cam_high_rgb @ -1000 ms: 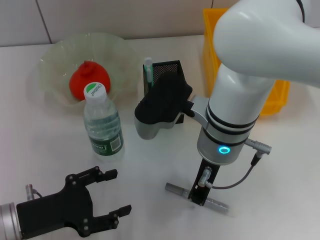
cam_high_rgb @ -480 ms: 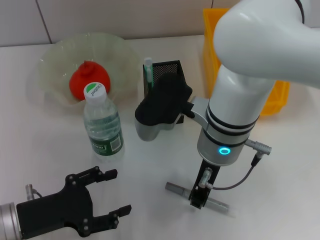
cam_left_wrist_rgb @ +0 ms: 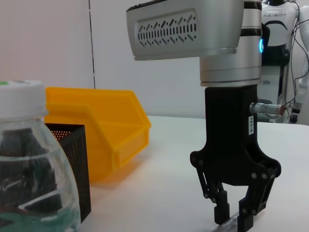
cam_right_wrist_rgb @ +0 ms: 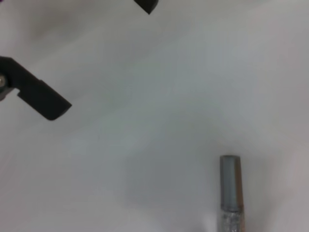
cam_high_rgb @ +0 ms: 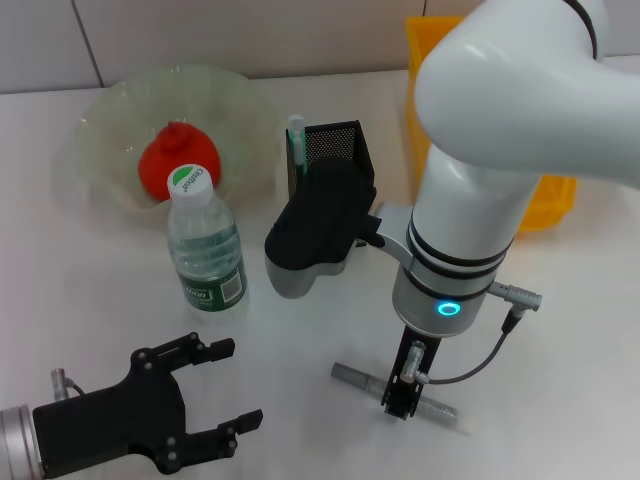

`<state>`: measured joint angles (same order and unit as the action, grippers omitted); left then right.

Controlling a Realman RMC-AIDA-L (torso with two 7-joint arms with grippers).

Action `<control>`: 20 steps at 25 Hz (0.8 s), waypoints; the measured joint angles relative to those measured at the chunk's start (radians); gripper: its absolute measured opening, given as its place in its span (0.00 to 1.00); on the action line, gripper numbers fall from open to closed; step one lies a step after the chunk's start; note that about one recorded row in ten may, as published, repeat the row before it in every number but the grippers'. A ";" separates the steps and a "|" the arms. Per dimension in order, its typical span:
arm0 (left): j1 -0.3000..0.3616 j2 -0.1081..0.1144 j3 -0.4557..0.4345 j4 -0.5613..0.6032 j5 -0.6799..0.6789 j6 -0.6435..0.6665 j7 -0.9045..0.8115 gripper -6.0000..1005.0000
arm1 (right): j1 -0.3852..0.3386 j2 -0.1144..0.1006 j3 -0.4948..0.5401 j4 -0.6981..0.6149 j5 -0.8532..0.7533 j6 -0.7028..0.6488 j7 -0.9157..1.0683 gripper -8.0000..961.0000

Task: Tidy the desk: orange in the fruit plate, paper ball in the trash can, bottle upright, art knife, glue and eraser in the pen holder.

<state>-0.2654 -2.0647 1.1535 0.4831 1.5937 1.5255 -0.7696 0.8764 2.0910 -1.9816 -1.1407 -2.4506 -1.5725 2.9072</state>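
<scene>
Your art knife [cam_high_rgb: 398, 389] lies flat on the desk [cam_high_rgb: 560, 330], directly under the right tool [cam_high_rgb: 401, 396], whose fingers straddle its middle, narrowly spread and seemingly not yet pinching. Close squarely across the handle and lift straight up before you swing toward the pen holder [cam_high_rgb: 332, 152], which stands beyond the tool, behind the wrist. Keep the knife level, or it may pivot in the grip. The left tool [cam_high_rgb: 215, 388] rests spread wide, well to the side, nearer than the upright bottle [cam_high_rgb: 205, 245].

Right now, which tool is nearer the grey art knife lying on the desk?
Right. The right tool is down astride the art knife; the left tool hovers well off to its left, open.
</scene>
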 joint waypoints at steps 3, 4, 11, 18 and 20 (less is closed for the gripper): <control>0.000 0.000 0.000 0.000 0.000 0.000 0.000 0.78 | 0.000 0.000 -0.004 0.007 -0.003 0.001 -0.004 0.27; 0.000 0.000 0.001 -0.001 0.000 0.000 0.000 0.78 | 0.000 0.000 -0.005 0.010 -0.004 0.001 -0.004 0.27; -0.001 -0.002 0.002 -0.001 0.001 -0.002 -0.001 0.78 | -0.002 0.000 -0.005 0.014 -0.005 0.002 -0.009 0.21; -0.001 -0.001 0.001 -0.002 0.002 0.001 -0.002 0.78 | -0.017 -0.006 0.009 -0.023 -0.006 -0.011 -0.018 0.13; -0.002 -0.001 0.001 -0.002 0.002 0.001 -0.002 0.78 | -0.024 -0.009 0.026 -0.039 -0.019 -0.019 -0.022 0.13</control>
<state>-0.2669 -2.0655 1.1550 0.4816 1.5954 1.5268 -0.7716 0.8520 2.0824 -1.9558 -1.1794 -2.4699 -1.5919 2.8850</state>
